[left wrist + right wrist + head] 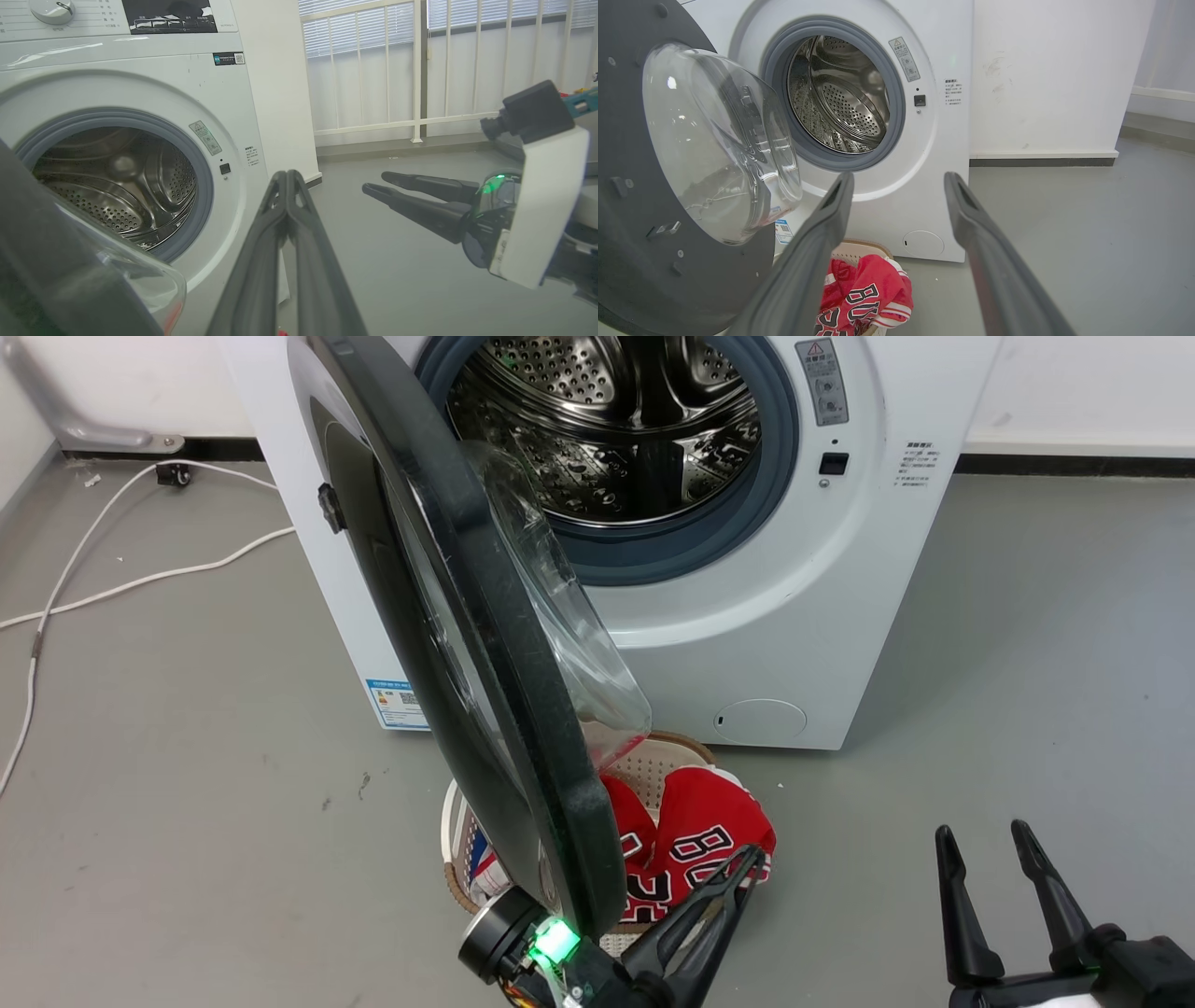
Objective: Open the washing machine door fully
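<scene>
Grey floor, washing machine door roughly halfway open.
Left gripper pinched shut on nothing by its edge; next, probably shove it wider.

laundry room: washing machine, clothes basket

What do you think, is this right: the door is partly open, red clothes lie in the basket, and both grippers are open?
Not quite. The left gripper is shut, fingers pressed together, as the left wrist view shows; the right gripper is open. The door is partly open and red clothes lie in the basket.
</scene>
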### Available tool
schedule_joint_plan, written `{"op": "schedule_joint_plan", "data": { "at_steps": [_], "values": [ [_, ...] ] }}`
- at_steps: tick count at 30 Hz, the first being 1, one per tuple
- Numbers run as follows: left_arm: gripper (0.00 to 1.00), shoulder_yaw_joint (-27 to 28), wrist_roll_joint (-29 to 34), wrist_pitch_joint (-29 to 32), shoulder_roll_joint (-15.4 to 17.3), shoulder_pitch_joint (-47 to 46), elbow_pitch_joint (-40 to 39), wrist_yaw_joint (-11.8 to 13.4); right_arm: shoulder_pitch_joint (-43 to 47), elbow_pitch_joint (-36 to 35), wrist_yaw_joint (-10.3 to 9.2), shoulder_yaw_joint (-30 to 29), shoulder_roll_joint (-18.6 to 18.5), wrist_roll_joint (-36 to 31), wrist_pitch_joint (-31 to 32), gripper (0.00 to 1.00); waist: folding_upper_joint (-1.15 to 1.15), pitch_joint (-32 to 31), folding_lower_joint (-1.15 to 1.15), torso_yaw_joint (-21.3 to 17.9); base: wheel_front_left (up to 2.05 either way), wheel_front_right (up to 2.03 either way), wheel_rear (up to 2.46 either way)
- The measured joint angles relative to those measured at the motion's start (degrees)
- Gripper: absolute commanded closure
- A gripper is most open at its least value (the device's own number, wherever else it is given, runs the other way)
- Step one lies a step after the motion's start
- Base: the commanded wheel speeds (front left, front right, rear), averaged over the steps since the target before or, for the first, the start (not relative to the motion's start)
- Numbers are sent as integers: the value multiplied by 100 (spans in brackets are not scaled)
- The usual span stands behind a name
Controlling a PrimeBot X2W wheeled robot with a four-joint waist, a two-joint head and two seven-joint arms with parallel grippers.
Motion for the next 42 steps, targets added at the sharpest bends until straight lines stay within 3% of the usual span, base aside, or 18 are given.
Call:
{"op": "schedule_joint_plan", "data": {
  "at_steps": [20,30,42],
  "values": [
    [100,769,-294,-1,-23,-142,772,146,-178,113,0,98,0,-62,0,0,0,290,0,7,0,0,0],
    [100,907,-260,-22,-15,24,704,146,-171,138,0,147,0,-48,0,0,0,262,0,248,0,0,0],
    [100,1224,-259,-23,76,319,490,280,-155,188,0,112,1,0,0,0,0,297,0,808,0,0,0]
  ]
}}
